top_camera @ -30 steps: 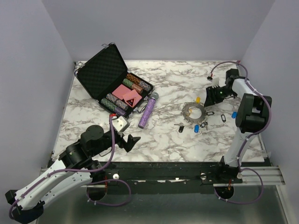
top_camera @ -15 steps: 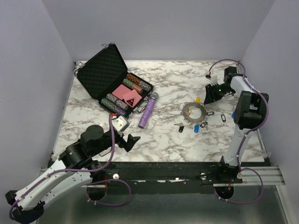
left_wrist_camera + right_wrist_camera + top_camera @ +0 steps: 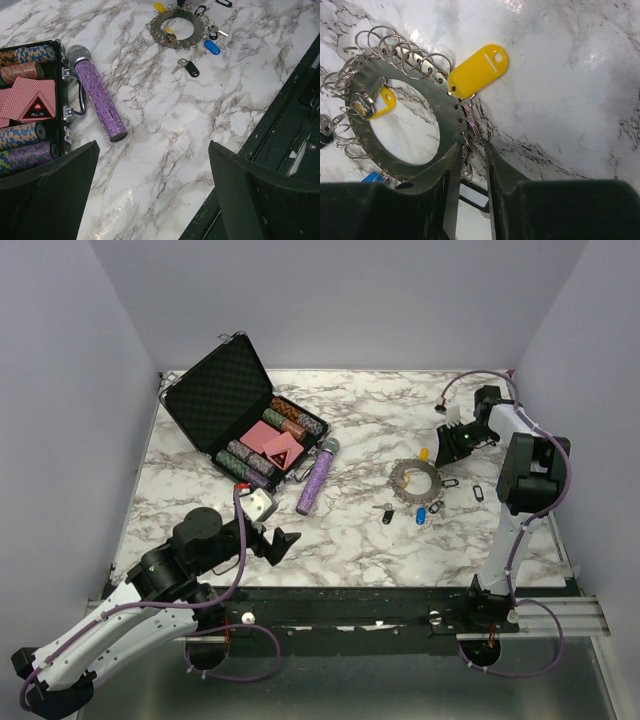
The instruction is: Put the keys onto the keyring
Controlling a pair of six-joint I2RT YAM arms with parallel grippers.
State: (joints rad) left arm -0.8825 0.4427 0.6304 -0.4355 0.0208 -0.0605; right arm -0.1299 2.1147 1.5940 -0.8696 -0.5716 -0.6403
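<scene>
Right claw (image 3: 471,151) straddles the keyring's (image 3: 451,117) rim, jaws narrowly apart; grip cannot be told. Left claw (image 3: 152,192) gapes wide.

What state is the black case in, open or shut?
Open. The black case has its lid raised with the foam lining exposed, and poker chips and red cards show in the base.

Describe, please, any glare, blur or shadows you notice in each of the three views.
Right wrist view: bright glare on the marble table, the yellow tag sharp, the right gripper dark and soft-edged. Left wrist view: the left gripper blurred, sheen on the marble. Top external view: even light, soft shadows.
</scene>
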